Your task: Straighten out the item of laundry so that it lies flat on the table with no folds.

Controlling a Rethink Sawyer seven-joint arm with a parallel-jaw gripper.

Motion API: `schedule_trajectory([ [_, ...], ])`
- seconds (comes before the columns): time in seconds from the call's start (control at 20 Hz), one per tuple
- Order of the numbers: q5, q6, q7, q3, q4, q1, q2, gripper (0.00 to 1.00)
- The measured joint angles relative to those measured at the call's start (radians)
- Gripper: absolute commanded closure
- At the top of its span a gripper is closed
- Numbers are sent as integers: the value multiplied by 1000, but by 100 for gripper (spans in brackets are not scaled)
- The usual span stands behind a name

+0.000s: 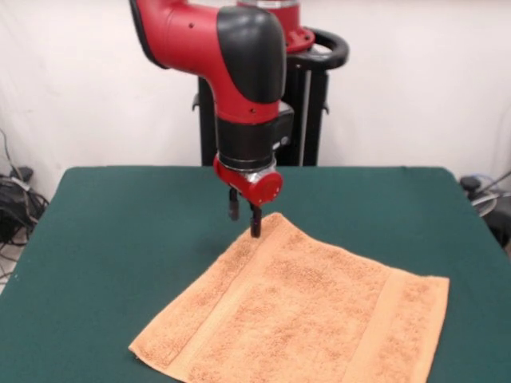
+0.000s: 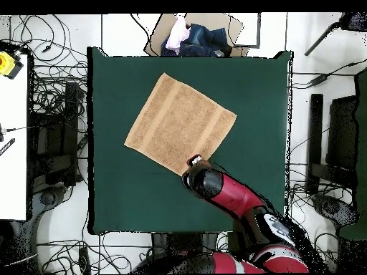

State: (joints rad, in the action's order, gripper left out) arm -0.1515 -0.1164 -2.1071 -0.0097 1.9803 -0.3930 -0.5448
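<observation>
1. You have the small light orange-tan terry-cloth towel point(image 1: 299, 319) spread open on the large dark green felt-topped table point(image 1: 120, 231), turned at an angle to the table's edges, with its flat woven bands running near two opposite ends.
2. From above, the towel point(image 2: 180, 123) sits toward the middle of the table point(image 2: 122, 193); no folds show in either view.
3. The black gripper point(image 1: 244, 214) under the red and black arm point(image 1: 239, 72) hangs at the towel's corner nearest the pedestal. One finger is over the towel's edge, the other over bare felt just beside it. The fingers stand a little apart and hold nothing; you cannot tell whether the tips touch the cloth.
4. Around the table the white floor carries tangled black cables point(image 2: 50, 79).
5. Beyond the towel's far side, a cardboard box point(image 2: 197, 36) of mixed cloth sits off the table edge.
6. A white wall point(image 1: 415, 80) stands behind the pedestal.
</observation>
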Motion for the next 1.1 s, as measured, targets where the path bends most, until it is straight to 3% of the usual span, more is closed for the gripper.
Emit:
schedule_trajectory([
  [0.4, 13, 0, 0, 2, 0, -39, 7, 0],
  [1.1, 13, -10, 0, -14, -16, -22, 7, 0],
])
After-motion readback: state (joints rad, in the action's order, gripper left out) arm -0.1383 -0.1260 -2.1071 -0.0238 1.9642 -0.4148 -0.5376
